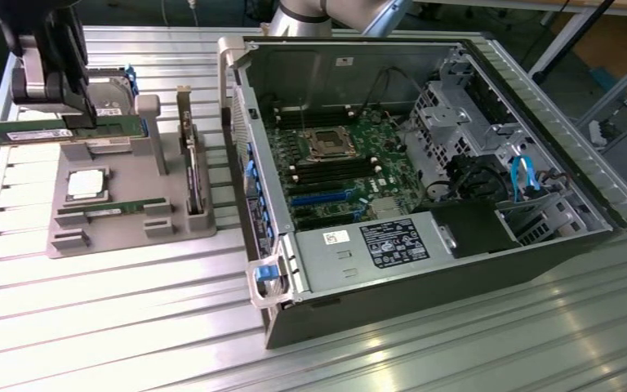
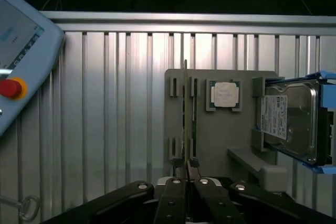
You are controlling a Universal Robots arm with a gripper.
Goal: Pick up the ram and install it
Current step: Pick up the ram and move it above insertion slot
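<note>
The ram [image 1: 20, 131] is a long thin green stick, lifted above the grey holder block [image 1: 128, 237] at the exterior view's left. My gripper [image 1: 79, 121] is shut on it near its middle. In the wrist view the ram [image 2: 185, 108] appears edge-on as a thin line running away from the gripper [image 2: 186, 172], whose fingers [image 2: 178, 182] are pressed against both of its faces. The open computer case [image 1: 575, 245] lies at the exterior view's right, and the motherboard's dark memory slots [image 1: 316, 171] are exposed inside it.
The holder block also carries a square silver processor [image 1: 85, 184], a hard drive [image 2: 291, 119], an upright dark expansion card [image 1: 190, 163] and another green stick [image 1: 107, 209] lying in a slot. A teach pendant [image 2: 21, 51] with a red button lies on the ribbed metal table [image 1: 128, 327].
</note>
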